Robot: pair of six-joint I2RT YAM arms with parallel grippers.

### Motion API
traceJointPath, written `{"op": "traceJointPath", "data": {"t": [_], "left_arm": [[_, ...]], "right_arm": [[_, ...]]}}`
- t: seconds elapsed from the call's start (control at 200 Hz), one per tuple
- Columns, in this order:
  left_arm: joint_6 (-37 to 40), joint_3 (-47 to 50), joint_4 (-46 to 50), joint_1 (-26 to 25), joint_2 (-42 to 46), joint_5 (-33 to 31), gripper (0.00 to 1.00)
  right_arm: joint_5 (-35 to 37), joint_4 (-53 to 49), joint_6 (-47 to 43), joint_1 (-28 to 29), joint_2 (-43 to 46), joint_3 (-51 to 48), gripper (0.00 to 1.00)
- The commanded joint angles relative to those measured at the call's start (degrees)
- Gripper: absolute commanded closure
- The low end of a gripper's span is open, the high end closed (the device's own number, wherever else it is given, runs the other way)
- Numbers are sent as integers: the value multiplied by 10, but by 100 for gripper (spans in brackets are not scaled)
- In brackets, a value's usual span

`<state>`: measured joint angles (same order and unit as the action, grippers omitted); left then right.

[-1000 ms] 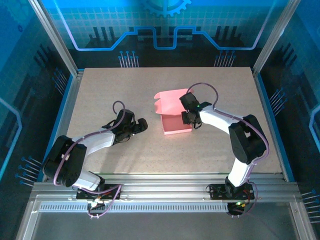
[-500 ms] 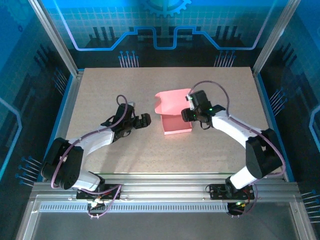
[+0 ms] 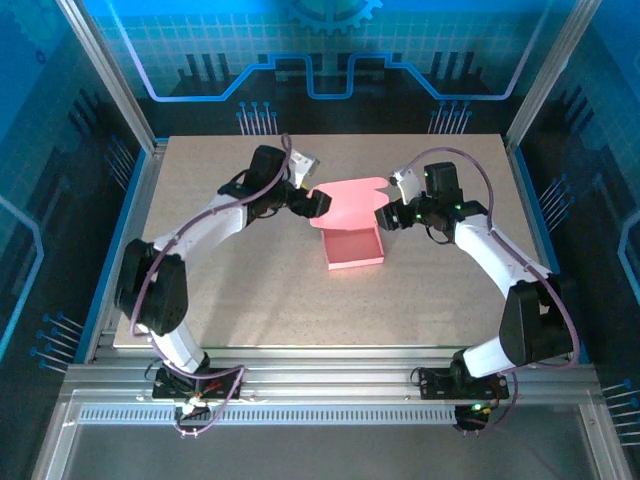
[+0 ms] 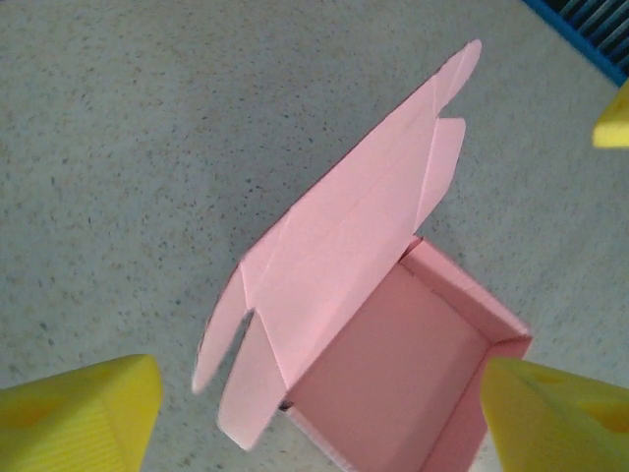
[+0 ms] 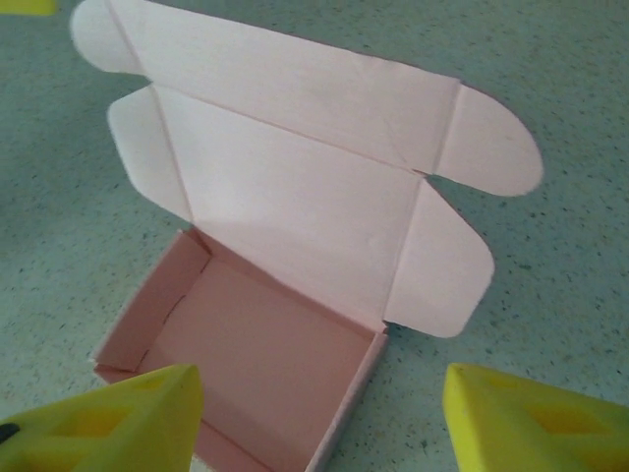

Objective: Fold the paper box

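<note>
- Left gripper (image 3: 310, 203), seen from overhead, sits at the left end of the lid on the paper box (image 3: 352, 245). The right gripper (image 3: 385, 217) is at the lid's right end. From up here I cannot tell how wide either one stands.
- Where is the box?
- About the middle of the table (image 3: 230, 290), a little toward the far edge. The tray is formed with its walls up, and the lid leans back toward the far edge.
- Left wrist camera?
- I see the yellow fingers (image 4: 79, 413) spread wide and holding nothing, with the box beneath them. The lid is tilted up and its end tabs are unfolded. The tray's near corner runs off the bottom of the frame.
- Right wrist?
- Much the same. These fingers (image 5: 108, 423) are wide apart and empty, with the open tray between them. The lid's front flap and all four tabs are unfolded. I'd judge the base done. What's left is turning the tabs in, bringing the lid down and tucking the flap.
- Anything unclear?
- I cannot tell whether either gripper touches the card. The fingertips hide the tray's near wall. A yellow scrap in the top left corner may be the other gripper, but there is too little of it to say.
</note>
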<state>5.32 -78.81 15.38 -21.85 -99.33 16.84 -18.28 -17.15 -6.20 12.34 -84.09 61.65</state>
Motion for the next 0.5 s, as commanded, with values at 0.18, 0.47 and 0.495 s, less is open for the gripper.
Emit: {"op": "traceJointPath", "data": {"t": [0.18,0.47,0.495], "left_arm": [[125,-169,227,24,-112,6,28],[157,-253,296,30,-157,36,45],[161,-263,307,31,-164,37,46]], "right_arm": [[-23,-51,-34,2,18,16,33],[-9,-64,-36,14,16,27,34],[-8,-65,-37,15,15,28,34]]}}
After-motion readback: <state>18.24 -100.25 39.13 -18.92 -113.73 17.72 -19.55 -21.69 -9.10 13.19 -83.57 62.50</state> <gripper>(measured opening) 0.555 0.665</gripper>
